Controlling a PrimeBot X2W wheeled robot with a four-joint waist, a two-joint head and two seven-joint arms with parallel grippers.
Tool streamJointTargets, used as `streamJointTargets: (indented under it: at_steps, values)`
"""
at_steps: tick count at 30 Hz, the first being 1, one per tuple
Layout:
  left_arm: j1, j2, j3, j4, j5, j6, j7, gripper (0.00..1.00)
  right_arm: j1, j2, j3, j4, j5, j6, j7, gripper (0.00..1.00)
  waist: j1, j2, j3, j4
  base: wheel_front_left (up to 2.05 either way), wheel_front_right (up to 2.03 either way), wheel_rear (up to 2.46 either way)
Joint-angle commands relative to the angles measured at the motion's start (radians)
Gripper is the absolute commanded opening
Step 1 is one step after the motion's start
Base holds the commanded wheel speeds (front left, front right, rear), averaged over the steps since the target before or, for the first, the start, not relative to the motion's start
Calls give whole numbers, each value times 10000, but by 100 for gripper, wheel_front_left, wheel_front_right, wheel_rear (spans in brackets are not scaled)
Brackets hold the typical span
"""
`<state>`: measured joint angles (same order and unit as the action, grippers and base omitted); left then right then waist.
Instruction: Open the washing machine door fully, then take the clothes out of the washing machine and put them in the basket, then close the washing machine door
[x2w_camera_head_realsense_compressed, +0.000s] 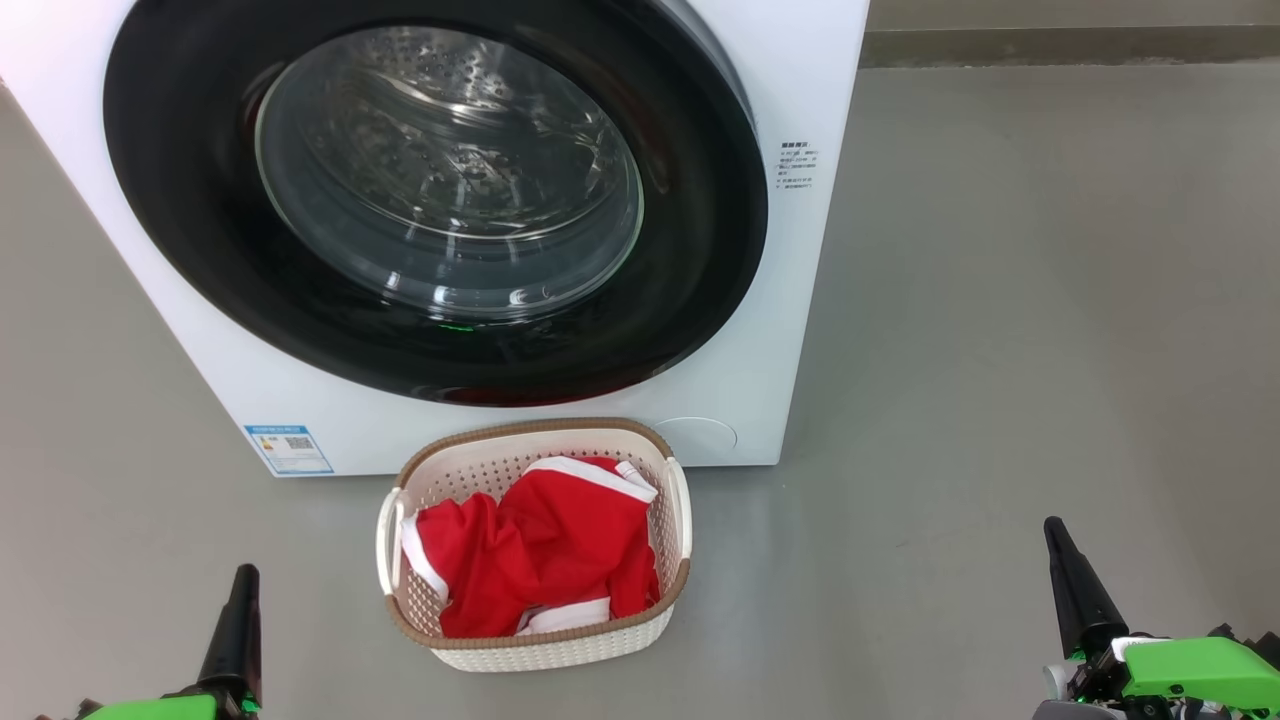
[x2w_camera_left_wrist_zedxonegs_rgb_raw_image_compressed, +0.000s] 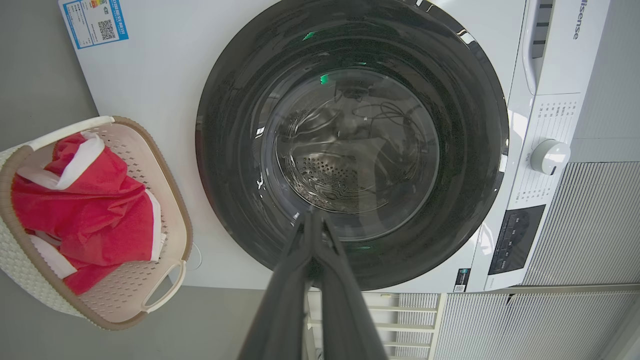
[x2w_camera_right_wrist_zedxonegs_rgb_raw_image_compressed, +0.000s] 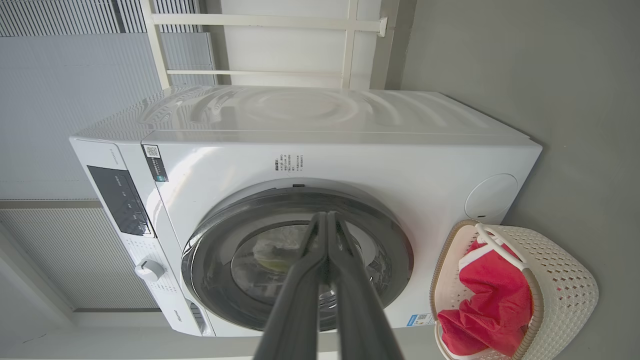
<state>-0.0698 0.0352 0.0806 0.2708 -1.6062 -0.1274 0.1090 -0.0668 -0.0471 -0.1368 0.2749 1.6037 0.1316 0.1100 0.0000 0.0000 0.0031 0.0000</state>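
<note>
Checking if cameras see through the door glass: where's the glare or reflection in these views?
Head view: white streaks glare on the washing machine door, drum readable behind them. Left wrist view: green glints on the black ring, dark reflections in the glass. Right wrist view: rippled sheen atop the washing machine, pale reflection in its window.

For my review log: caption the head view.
Washing machine door closed; red clothes lie in the basket before it.
</note>
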Motion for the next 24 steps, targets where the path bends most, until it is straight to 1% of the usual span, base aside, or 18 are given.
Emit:
streamJointTargets:
  at_steps: [1,24]
  values:
    - [-382,153,340,-259,-17,-33,48,0,-412,-33,220,-301,40,-9,40,0,0,0,0,0,0,0,0]
    - [-382,152,341,-259,-16,-33,49,0,-412,-32,220,-301,40,-9,41,0,0,0,0,0,0,0,0]
